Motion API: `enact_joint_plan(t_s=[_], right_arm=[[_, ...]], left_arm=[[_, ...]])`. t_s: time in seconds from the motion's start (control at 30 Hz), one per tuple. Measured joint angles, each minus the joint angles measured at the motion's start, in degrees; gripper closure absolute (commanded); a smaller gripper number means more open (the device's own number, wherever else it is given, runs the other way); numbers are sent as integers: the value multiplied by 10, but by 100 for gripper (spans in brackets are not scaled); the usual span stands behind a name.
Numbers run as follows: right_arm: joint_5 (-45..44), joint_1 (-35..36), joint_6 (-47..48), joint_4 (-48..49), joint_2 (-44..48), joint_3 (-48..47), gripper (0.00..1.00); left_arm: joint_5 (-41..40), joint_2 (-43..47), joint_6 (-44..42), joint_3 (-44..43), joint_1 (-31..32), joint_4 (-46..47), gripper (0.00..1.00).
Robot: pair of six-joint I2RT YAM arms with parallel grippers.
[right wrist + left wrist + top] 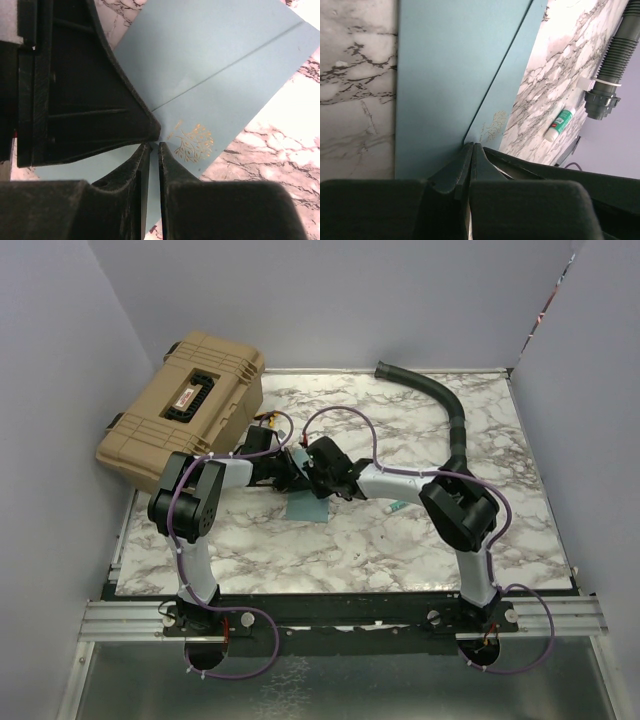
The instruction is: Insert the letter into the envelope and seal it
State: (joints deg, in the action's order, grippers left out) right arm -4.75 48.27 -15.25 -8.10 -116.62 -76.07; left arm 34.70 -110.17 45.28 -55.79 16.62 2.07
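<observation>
Marble counter [400, 540]: envelope [306, 508] lies flat mid-surface, flap folded down. Over it, left pincer [471, 146] clenched, tips pressing the flap's point; right pincer [154, 145] nearly clenched, sliver gap, touching the same spot.

A white tabletop [400, 550] veined in grey and black like marble fills a booth of plain, pale lavender-grey walls: one at the back [350, 300], one on the left [50, 390] and one on the right [590, 420]. A tan hard case [185, 405] with a black handle sits at an angle over the far left corner. A black ribbed hose [445, 405] curves across the far right, and a small green-and-white tube [396, 507] lies near the middle. A metal rail [340, 618] lines the near edge above a dull steel sheet [340, 685]. The light is soft and even.
</observation>
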Motion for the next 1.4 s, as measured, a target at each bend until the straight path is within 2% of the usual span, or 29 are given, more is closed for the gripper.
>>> enact_joint_plan(t_s=[0.53, 0.87, 1.17, 1.4], right_arm=[[30, 21, 18, 27, 38, 63, 85], [29, 43, 17, -2, 58, 74, 77], [-7, 24, -118, -114, 82, 44, 78], [-23, -30, -202, -114, 144, 44, 78]], left_arm=[[11, 0, 10, 7, -2, -1, 100], [11, 2, 12, 10, -2, 5, 100], [19, 15, -34, -4, 0, -33, 100], [21, 47, -44, -5, 5, -67, 99]])
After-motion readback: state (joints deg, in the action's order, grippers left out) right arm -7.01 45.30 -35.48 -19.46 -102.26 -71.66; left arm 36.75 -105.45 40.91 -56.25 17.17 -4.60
